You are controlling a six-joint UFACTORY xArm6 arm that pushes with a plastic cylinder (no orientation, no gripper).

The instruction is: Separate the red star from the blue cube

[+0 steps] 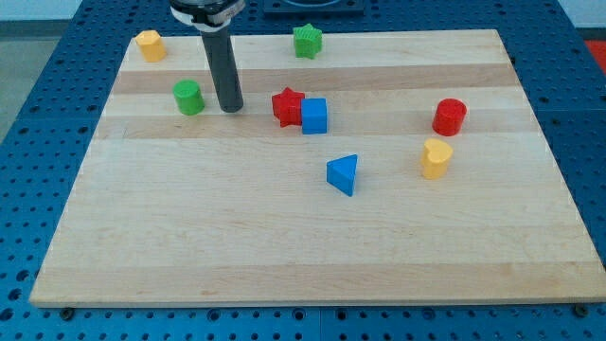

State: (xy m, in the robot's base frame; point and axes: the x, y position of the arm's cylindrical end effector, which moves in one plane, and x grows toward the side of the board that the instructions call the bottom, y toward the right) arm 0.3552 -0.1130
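Red plastic star (287, 106) is sitting on the pale wooden board (284, 246), touching the blue plastic cube (314, 116) on its right side, toward the view's top centre. My tip (230, 108), a bare dark rod with nothing to open or close, is resting on the board just left of the star, apart from it, with a green cylinder (188, 97) on its other side. Risk, as I am judging it: pushing straight rightward would be driving star and cube along together, still joined. A blue triangular wedge (344, 174) is lying below the pair.
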